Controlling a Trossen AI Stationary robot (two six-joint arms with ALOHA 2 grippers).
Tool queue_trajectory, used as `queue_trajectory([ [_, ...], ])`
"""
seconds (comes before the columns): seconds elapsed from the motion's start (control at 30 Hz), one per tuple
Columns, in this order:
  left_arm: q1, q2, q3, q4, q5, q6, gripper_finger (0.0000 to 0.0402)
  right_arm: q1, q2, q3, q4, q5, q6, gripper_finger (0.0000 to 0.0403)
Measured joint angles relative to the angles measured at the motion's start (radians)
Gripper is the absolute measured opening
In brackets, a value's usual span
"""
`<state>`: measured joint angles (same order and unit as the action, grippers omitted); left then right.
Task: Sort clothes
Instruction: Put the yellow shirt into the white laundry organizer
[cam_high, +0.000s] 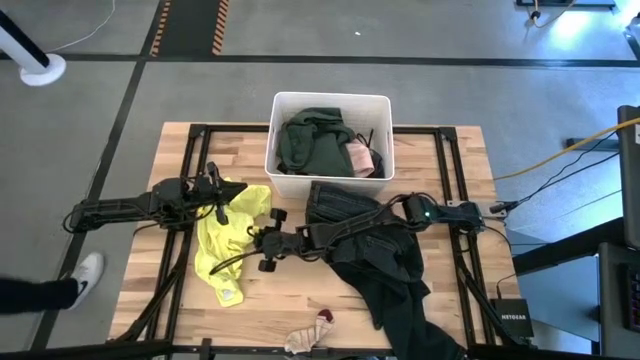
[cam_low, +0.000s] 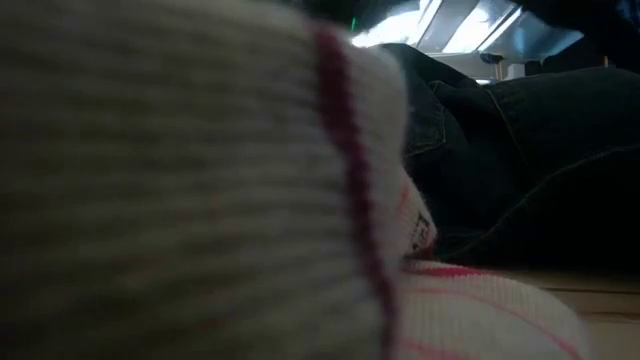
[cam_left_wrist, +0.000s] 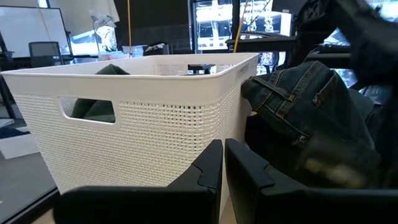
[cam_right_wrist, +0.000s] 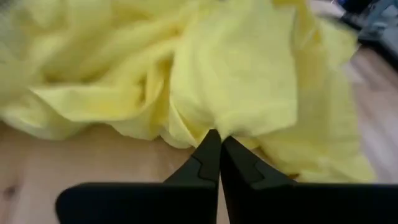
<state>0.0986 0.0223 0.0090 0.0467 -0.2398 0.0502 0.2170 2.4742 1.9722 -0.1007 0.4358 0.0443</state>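
A bright yellow top (cam_high: 228, 240) lies crumpled on the table's left half. My right gripper (cam_high: 262, 246) reaches across from the right and is shut at its near-right edge (cam_right_wrist: 219, 138). My left gripper (cam_high: 228, 192) is shut and empty above the yellow top's far edge, pointing at the white bin (cam_left_wrist: 124, 118). Dark jeans (cam_high: 345, 205) lie against the bin's near wall, also in the left wrist view (cam_left_wrist: 311, 118). A black garment (cam_high: 395, 275) spreads under my right arm. A dark green shirt (cam_high: 312, 140) and a pink piece (cam_high: 361, 158) lie in the bin. My right gripper pinches an edge of the yellow top (cam_right_wrist: 214, 127) between its two fingertips, and folds of the cloth run together there. The fingers come at a downward slant from the table's right side. The rest of the top lies slack on the table.
A striped piece (cam_high: 303, 338) and a small maroon piece (cam_high: 326, 317) lie at the table's near edge. The striped piece (cam_low: 250, 200) fills most of the low view. Bare wood shows at the near left and far right (cam_high: 470, 160).
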Motion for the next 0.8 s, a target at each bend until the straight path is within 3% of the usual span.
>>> queue_trajectory([
  [0.4, 0.000, 0.000, 0.000, 0.000, 0.000, -0.022, 0.0013, 0.190, -0.228, 0.000, -0.331, 0.199, -0.022, 0.0007],
  [0.8, 0.000, 0.000, 0.000, 0.000, 0.000, -0.025, 0.0013, 0.413, -0.397, 0.000, -0.462, 0.223, 0.114, 0.0008],
])
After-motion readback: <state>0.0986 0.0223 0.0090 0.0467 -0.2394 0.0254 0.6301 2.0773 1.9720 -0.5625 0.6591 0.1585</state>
